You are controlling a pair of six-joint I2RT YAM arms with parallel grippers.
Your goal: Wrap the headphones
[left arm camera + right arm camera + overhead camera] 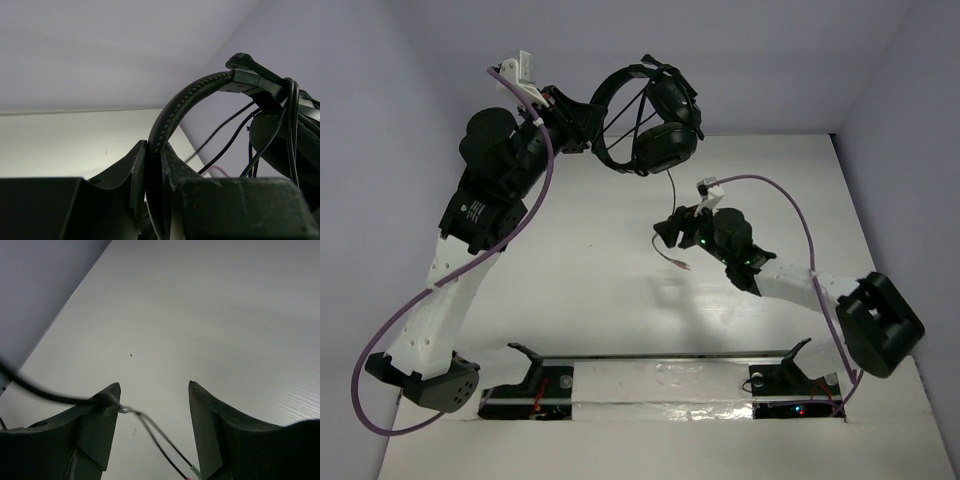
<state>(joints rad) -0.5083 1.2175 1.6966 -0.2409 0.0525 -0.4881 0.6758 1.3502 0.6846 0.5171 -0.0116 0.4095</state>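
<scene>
The black headphones (655, 120) hang in the air at the back, above the table. My left gripper (578, 122) is shut on the headband, which in the left wrist view (185, 100) rises out of the jaws and arches right to an ear cup (287, 142). Several cable turns (291, 105) cross the band near that cup. The thin black cable (671, 190) drops from the cups to my right gripper (670, 232). In the right wrist view the jaws of that gripper (154, 390) stand open. The cable (45, 394) lies against the left fingertip, and its end, split into two thin leads, trails between the jaws.
The white table (600, 260) has grey walls at the back and on both sides. A metal rail (660, 358) with the arm bases runs along the near edge. Purple robot cables (790, 208) loop beside both arms.
</scene>
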